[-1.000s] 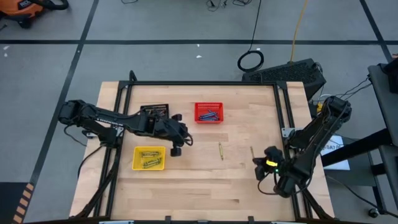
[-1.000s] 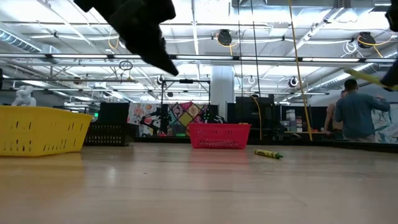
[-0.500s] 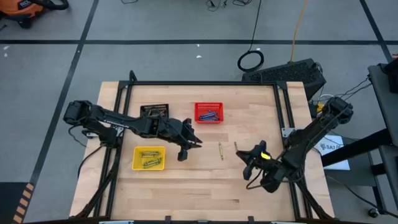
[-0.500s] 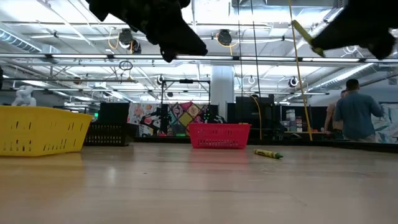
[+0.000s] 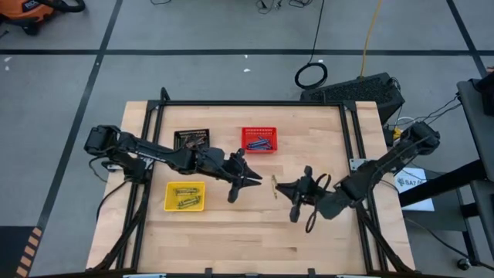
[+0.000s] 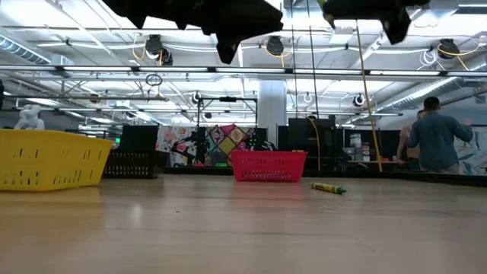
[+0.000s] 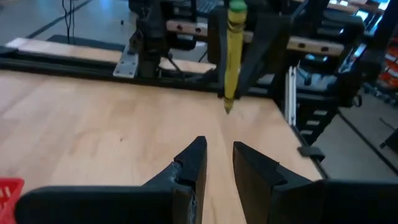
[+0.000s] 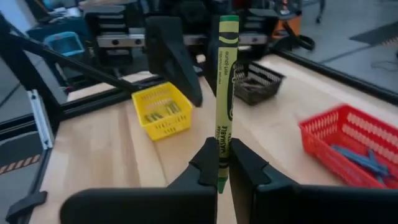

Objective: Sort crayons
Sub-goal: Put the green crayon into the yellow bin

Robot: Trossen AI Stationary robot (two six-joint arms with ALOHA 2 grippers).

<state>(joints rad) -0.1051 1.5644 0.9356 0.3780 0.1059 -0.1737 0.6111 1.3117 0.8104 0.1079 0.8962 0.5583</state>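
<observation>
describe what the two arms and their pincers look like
Both arms are dark, nearly black, jointed links. The left pincer ends in two matte black wedge-shaped fingers tapering to blunt tips. The right pincer has the same black tapered fingers. Thin dark cables loop beside the right arm near its wrist.

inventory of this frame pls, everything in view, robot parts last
yellow basket: one, yellow mesh, table's left, yellow-green crayons inside
black basket: one, dark mesh, behind the yellow one
red basket: one, red mesh, back centre, blue crayons inside
loose crayon: one, yellow-green, lying on the bare table near centre
held crayon: one, yellow-green, upright in the right gripper
people: two, in the room beyond the table
left gripper: open, empty, above mid-table, facing the right gripper
right gripper: shut on the held crayon, right of centre
</observation>
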